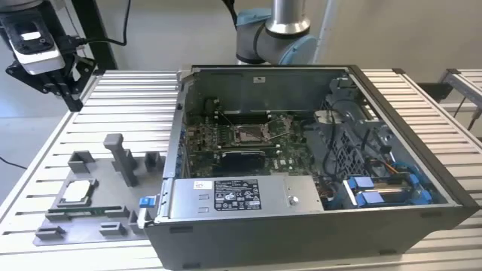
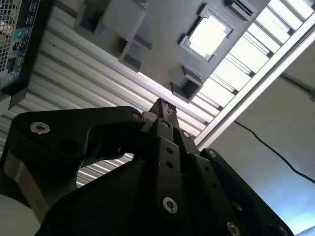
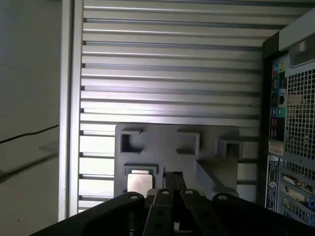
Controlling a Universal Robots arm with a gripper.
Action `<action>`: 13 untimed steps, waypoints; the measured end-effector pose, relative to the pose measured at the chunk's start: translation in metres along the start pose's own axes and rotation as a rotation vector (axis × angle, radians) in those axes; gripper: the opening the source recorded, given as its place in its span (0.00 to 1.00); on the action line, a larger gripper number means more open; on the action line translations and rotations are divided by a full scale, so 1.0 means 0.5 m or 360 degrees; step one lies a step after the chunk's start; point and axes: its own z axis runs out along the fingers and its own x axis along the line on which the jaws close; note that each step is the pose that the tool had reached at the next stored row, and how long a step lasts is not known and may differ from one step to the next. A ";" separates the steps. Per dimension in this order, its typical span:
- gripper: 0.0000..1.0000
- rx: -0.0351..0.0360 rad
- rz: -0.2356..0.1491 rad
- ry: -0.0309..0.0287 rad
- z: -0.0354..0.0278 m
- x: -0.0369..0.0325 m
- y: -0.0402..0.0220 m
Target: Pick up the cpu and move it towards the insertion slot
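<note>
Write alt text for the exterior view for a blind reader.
An open computer case on a slatted table shows the insertion slot inside. At the exterior view's left, the cpu lies in a grey fixture; the gripper hangs clear of it.

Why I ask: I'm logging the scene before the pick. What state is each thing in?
gripper: shut, empty, well clear of the cpu.
cpu: lying flat in a recess of the fixture, not gripped.
slot: empty, pin grid exposed.
case: lying on its side, side panel off.
memory stick: lying in the fixture beside the cpu.
</note>
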 end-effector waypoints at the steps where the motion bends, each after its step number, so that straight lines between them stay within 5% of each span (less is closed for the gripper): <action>1: 0.00 0.0000 0.0000 0.00001 0.000 0.000 0.000; 7: 0.00 0.0000 0.0004 -0.00005 0.000 0.003 0.000; 13: 0.00 0.0000 0.0007 -0.00096 0.000 0.045 0.001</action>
